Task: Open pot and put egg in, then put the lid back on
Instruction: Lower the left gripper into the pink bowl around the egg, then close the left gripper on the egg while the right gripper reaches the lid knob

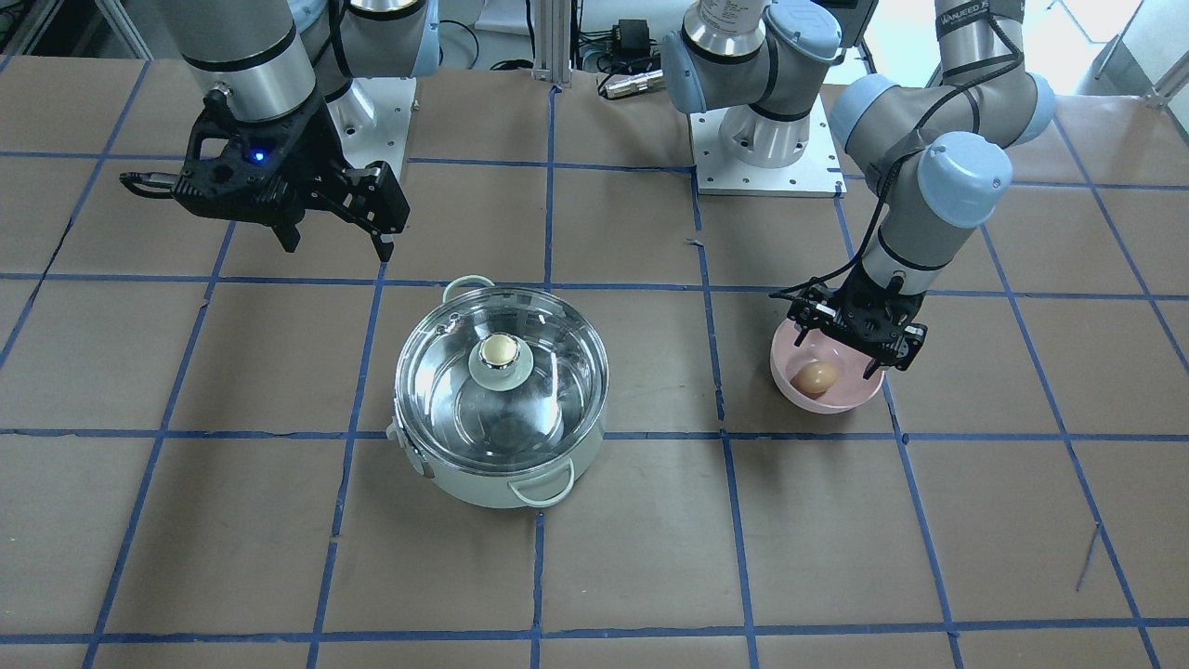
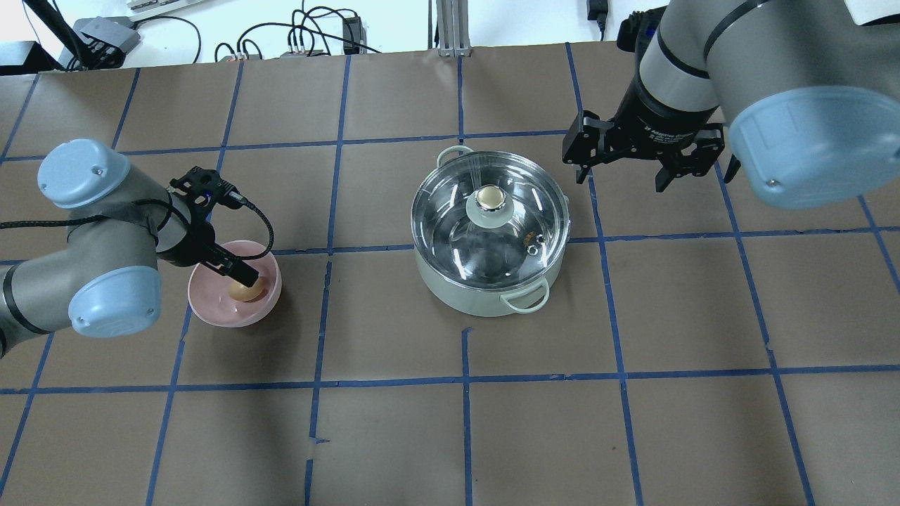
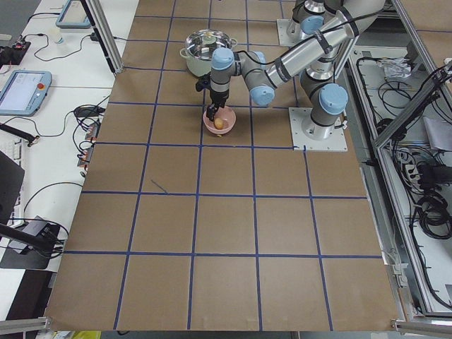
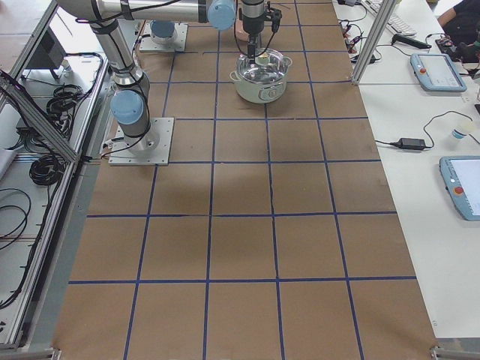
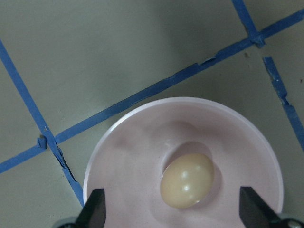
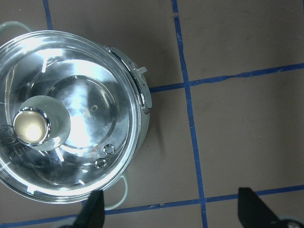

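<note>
Left gripper [image 5: 173, 211] is hanging, fingers spread either side of the egg [image 5: 186, 180] lying in the pink bowl [image 5: 142, 142]; right gripper [image 2: 622, 179] is hovering splayed near the pot [image 2: 464, 295], lid [image 2: 450, 218] sitting on it.

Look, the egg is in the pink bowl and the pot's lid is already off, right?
Not quite. The lid is on the pot, not off: the overhead view shows the clear glass disc sitting on top of it, gold knob up. The egg is in the pink bowl, as you said.
</note>
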`<action>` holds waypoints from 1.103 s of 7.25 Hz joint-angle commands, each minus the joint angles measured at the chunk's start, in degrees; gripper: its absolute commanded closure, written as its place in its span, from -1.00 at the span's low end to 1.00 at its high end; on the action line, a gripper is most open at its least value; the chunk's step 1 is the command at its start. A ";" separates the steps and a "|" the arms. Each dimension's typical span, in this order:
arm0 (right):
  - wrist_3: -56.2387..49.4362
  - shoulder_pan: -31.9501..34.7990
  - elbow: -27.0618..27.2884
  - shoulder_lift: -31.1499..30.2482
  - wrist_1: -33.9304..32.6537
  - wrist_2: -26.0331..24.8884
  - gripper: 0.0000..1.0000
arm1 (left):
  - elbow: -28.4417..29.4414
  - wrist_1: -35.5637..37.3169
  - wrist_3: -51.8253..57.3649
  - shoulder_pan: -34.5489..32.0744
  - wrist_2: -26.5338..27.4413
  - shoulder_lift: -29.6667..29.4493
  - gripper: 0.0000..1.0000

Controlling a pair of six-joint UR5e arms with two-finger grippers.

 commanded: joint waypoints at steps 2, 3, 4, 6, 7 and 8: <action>5.13 5.09 -2.41 6.70 -6.92 1.35 -1.00 | -0.09 -0.29 7.40 0.02 2.14 -1.99 -1.00; 9.61 8.24 -2.60 9.25 -11.21 1.26 -1.00 | -0.87 -0.38 10.97 -0.42 5.64 -2.09 -1.00; 11.22 11.23 -2.51 11.28 -12.73 1.17 -1.00 | -0.96 -0.38 15.18 -0.33 5.94 -2.00 -1.00; 12.03 13.54 -1.64 13.14 -13.09 1.08 -1.00 | -1.05 -0.38 15.58 -0.33 4.54 -2.26 -1.00; 11.59 13.72 -1.54 14.10 -13.18 1.08 -1.00 | -0.97 -0.38 17.41 -0.33 2.62 -2.18 -1.00; 10.11 13.73 -1.37 14.37 -13.18 1.08 -1.00 | -0.97 -0.38 19.77 -0.33 2.51 -2.18 -1.00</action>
